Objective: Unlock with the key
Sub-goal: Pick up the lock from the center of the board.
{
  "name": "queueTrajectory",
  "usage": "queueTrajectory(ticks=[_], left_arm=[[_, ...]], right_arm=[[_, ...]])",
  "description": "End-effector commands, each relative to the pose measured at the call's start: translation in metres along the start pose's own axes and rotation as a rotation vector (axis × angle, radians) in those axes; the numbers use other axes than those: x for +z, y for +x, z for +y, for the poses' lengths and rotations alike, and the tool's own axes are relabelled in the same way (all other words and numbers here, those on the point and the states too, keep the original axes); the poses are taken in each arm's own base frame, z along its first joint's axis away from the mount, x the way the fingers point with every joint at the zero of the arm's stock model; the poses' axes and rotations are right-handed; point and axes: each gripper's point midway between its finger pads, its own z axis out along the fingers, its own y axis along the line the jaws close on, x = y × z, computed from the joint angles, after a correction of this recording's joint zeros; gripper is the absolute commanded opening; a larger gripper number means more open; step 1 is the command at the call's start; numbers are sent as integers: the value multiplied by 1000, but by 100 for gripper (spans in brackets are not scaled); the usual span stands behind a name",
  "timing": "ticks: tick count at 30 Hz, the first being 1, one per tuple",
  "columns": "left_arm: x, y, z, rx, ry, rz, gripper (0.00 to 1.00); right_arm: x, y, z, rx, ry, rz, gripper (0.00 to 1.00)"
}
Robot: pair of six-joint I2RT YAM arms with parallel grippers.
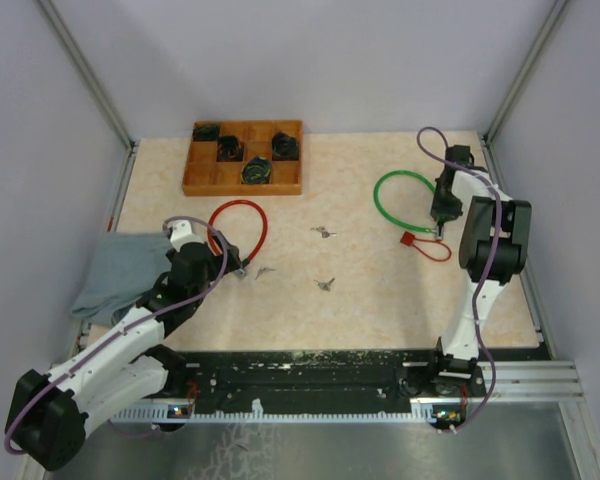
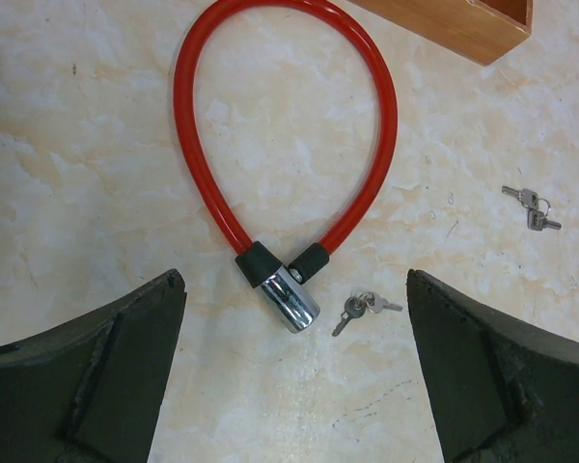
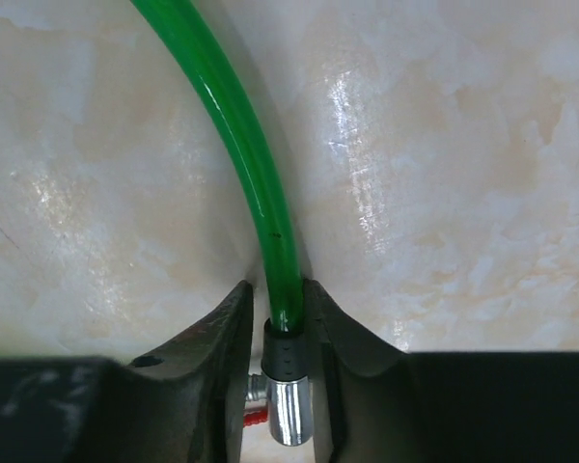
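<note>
Far left: grey cloth (image 1: 115, 275), crumpled at the table (image 1: 380, 300) edge.

Just right of it: left gripper (image 2: 294, 309), jaws spread wide, holding nothing, poised over the red cable lock (image 2: 191, 145). Closed loop, flat on the table. Chrome barrel (image 2: 291, 301) at its near end, between the fingers in the wrist view but clear of both. Small key pair (image 2: 360, 309) just right of the barrel, not touching.

Far side: wooden tray (image 1: 242, 190), dark items in several compartments.

Mid-table: far key set (image 1: 323, 232) and near key set (image 1: 325, 284), apart.

Right: green cable lock (image 1: 378, 200), loop flat. Right gripper (image 3: 278, 304) down on its near-right end, jaws narrow, flanking the black collar (image 3: 286, 352). Firm clamp or not: cannot tell. Thin red cord (image 1: 432, 250) just beside that end.
</note>
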Motion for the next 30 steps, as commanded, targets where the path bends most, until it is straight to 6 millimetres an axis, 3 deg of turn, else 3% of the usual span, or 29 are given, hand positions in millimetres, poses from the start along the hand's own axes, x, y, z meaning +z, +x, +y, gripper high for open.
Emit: queueTrajectory(ticks=[1, 5, 9, 15, 22, 30], left_arm=[[1, 2, -7, 13, 36, 2, 99], [1, 4, -12, 14, 60, 14, 99], [1, 8, -21, 14, 112, 38, 99], [-4, 10, -39, 0, 213, 59, 99], [-17, 11, -66, -44, 374, 76, 99], [-36, 19, -113, -110, 628, 164, 99]], right_arm=[[18, 22, 0, -8, -15, 61, 20], [2, 11, 9, 15, -74, -8, 1], [-31, -9, 24, 37, -160, -117, 0], [-80, -18, 67, 39, -329, -245, 0], [-128, -4, 130, 47, -537, -377, 0], [-166, 39, 203, 27, -755, -427, 0]])
